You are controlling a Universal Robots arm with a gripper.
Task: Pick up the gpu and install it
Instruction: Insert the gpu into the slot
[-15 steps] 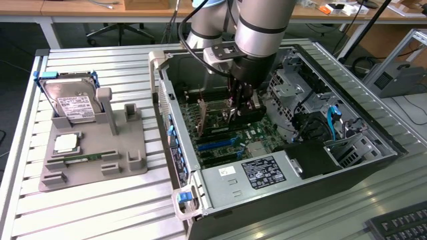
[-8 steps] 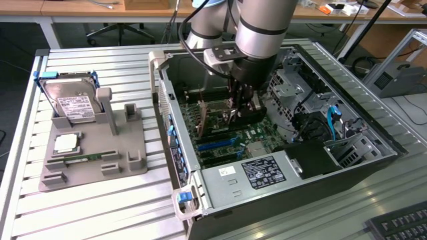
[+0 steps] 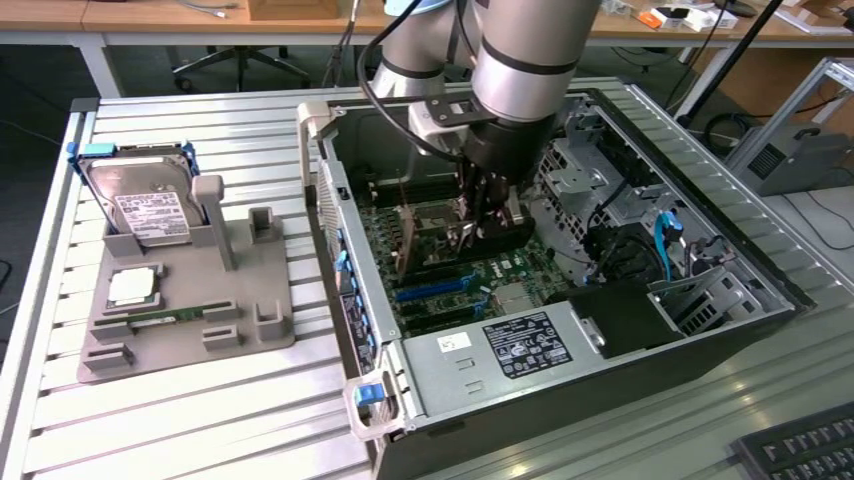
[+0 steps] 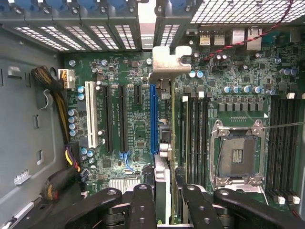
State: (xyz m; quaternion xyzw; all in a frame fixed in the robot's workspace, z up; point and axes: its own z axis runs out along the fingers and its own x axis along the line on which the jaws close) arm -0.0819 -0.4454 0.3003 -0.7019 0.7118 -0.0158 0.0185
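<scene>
While the gripper [image 4: 167, 202] is clamping the gpu [image 4: 164, 143] edge-on, jaws half closed, it is hovering beside the blue slot [image 4: 153, 117]. Any sideways offset is risking the bracket [image 4: 170, 59] jamming.

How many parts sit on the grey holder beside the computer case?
3: a hard drive standing at the back, a silver chip lying mid-holder, a RAM stick just in front. Posts on the holder might hide more.
</scene>
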